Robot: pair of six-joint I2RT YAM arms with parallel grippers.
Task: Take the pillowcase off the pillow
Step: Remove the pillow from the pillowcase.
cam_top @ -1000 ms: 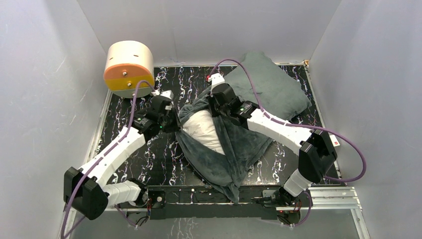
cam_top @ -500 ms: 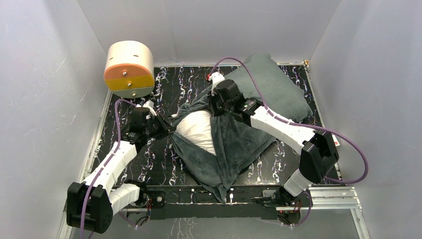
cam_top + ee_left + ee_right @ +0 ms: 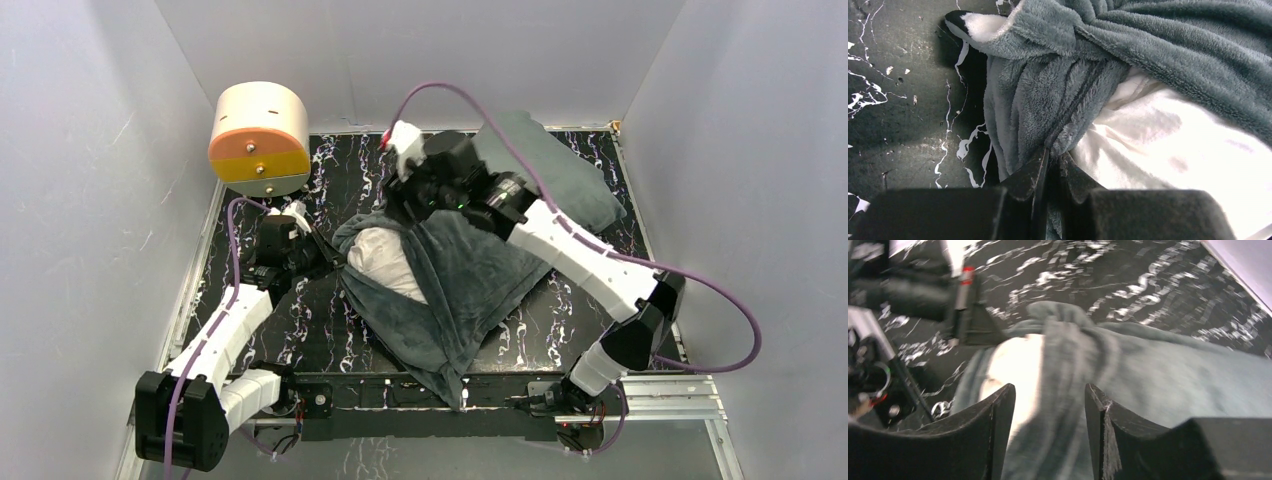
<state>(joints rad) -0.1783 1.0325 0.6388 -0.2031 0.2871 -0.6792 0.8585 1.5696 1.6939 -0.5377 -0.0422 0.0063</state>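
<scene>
Lab booth: plain white walls (image 3: 420,50), marbled table (image 3: 360,170).

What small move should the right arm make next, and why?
Probably lower the open right gripper onto the exposed white pillow and close on it. The left gripper is shut on a fold of the pillowcase at the opening, while the right one hovers above, holding nothing. Gripping the pillow would let the arms pull the two apart.
</scene>
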